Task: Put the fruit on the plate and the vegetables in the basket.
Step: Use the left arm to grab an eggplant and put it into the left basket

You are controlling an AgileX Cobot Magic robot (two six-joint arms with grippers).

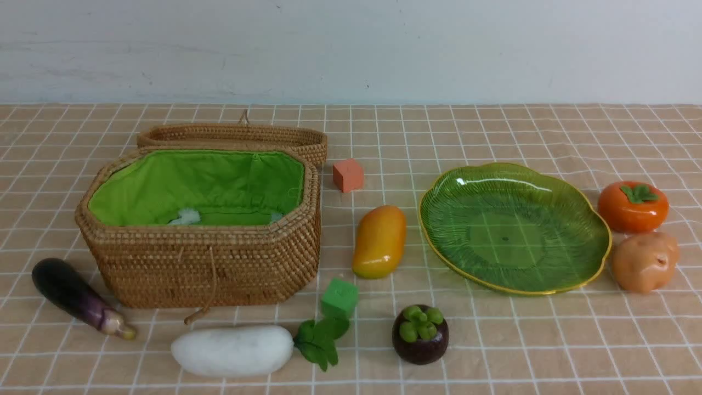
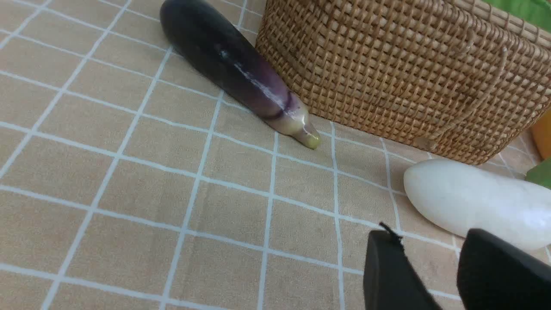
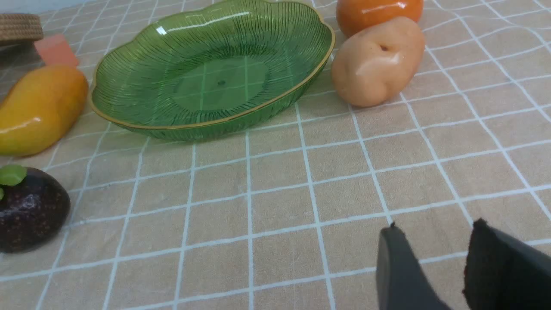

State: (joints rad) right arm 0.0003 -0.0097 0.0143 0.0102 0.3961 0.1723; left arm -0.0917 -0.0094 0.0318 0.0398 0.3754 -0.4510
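Front: raised, forward, whole table (image 1: pixel 493 351).
Left wrist: low, close on eggplant (image 2: pixel 224 60).
Right wrist: low, close on plate (image 3: pixel 142 90).
Shared: both within front.

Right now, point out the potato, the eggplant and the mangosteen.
potato (image 1: pixel 645 261), front view, middle of its body.
eggplant (image 2: pixel 232 69), left wrist view, dark middle of its body.
mangosteen (image 1: pixel 421 348), front view, purple skin below the cap.
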